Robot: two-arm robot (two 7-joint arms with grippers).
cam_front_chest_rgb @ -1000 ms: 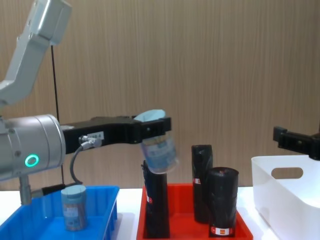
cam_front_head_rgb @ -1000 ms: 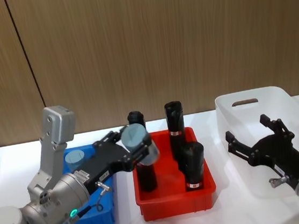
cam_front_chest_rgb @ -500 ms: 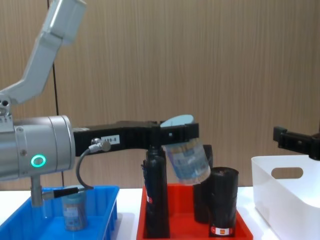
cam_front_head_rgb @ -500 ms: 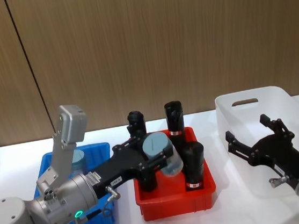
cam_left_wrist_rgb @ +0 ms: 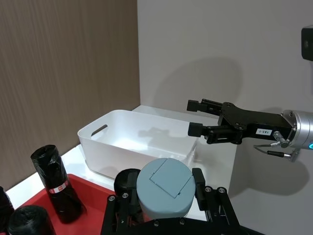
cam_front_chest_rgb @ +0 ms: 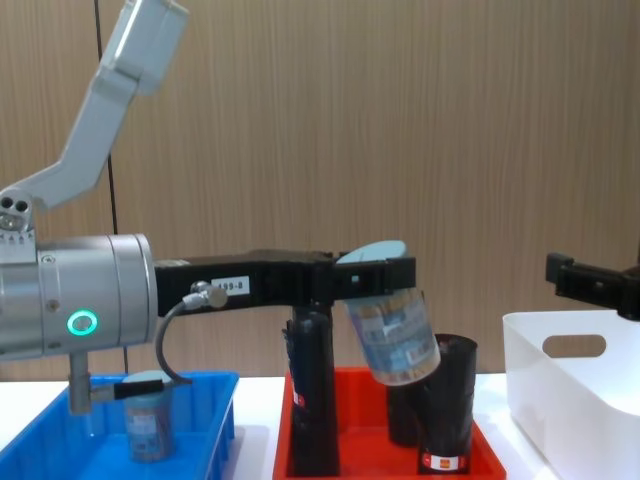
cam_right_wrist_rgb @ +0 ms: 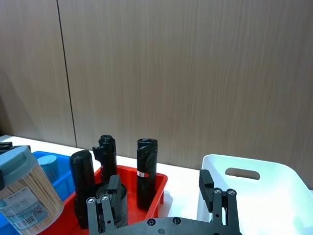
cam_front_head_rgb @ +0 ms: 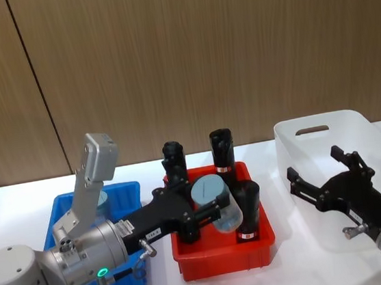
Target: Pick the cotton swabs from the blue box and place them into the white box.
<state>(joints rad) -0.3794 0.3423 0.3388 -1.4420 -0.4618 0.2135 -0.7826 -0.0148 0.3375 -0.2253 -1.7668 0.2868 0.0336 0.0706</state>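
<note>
My left gripper (cam_front_head_rgb: 210,207) is shut on a cotton swab jar (cam_front_head_rgb: 218,202) with a pale blue-grey lid. It holds the jar tilted in the air above the red tray, in among the black rolls; the chest view shows the jar (cam_front_chest_rgb: 392,336) leaning to the left. A second jar (cam_front_head_rgb: 99,198) stands in the blue box (cam_front_head_rgb: 56,220) at the left. The white box (cam_front_head_rgb: 312,122) stands at the far right. My right gripper (cam_front_head_rgb: 314,162) hovers open at the white box's near left side, holding nothing.
A red tray (cam_front_head_rgb: 225,263) sits between the two boxes and holds four upright black rolls (cam_front_head_rgb: 222,152) with red-white labels. The held jar hangs close to the front roll (cam_front_head_rgb: 248,209). A wooden wall runs behind the white table.
My left gripper has carried the jar to the right, from over the left edge of the red tray toward its middle, and the jar tilts more. The right arm has not moved.
</note>
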